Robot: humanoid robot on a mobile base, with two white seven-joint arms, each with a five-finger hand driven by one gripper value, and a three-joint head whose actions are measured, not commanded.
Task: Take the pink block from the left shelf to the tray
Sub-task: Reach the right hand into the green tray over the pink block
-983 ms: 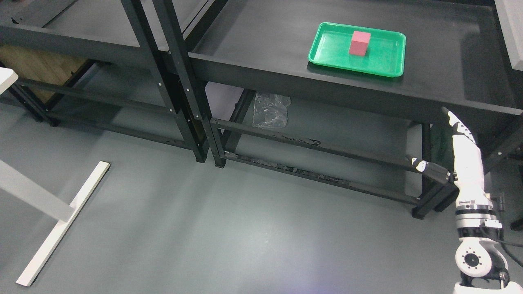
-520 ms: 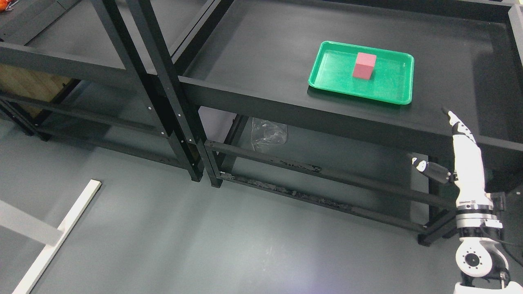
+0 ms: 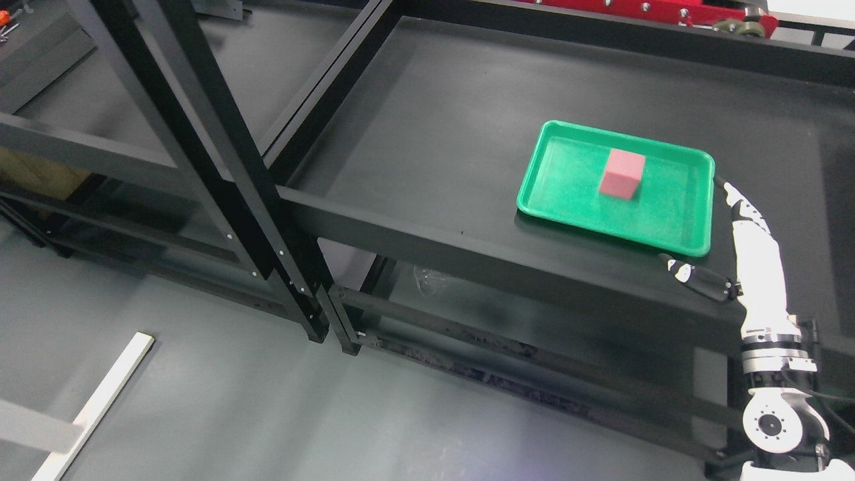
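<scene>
We find the left arm out of frame and the shelf's far edge cut off. The pink block, a matte, slightly blurred cube, sits upright inside the green plastic tray. The right hand rests beside it, fingers extended, holding nothing.

Before me, the black shelf carries a green tray near its front edge, toward my right.
</scene>
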